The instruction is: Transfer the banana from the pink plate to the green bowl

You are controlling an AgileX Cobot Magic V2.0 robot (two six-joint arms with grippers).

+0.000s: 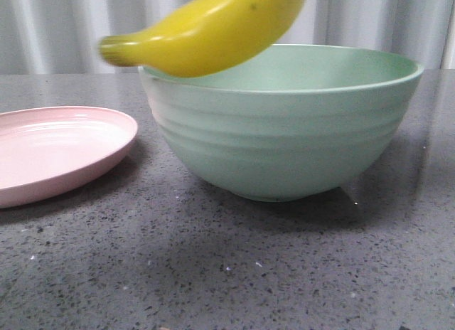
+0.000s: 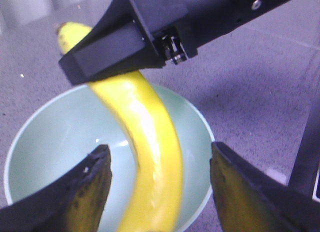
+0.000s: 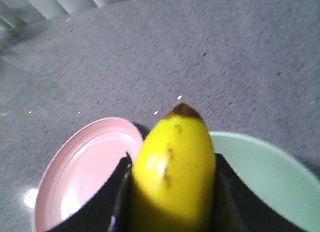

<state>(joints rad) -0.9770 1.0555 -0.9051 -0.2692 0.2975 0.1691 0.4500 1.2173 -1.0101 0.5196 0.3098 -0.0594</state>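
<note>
The bright yellow banana (image 1: 213, 28) hangs tilted in the air over the near left rim of the mint-green bowl (image 1: 284, 138). My right gripper (image 3: 173, 167) is shut on the banana (image 3: 175, 157), whose dark tip points away from it. In the left wrist view a black finger of the right gripper (image 2: 115, 47) clamps the banana (image 2: 150, 142) over the bowl (image 2: 50, 142). My left gripper (image 2: 160, 187) is open and empty above the bowl, its jaws wide apart and clear of the banana. The pale pink plate (image 1: 57, 148) lies empty left of the bowl and shows in the right wrist view (image 3: 85, 167).
The bowl and plate stand on a dark grey speckled tabletop (image 1: 227, 273). A pale ribbed curtain (image 1: 57, 24) hangs behind the table. Neither gripper shows in the front view.
</note>
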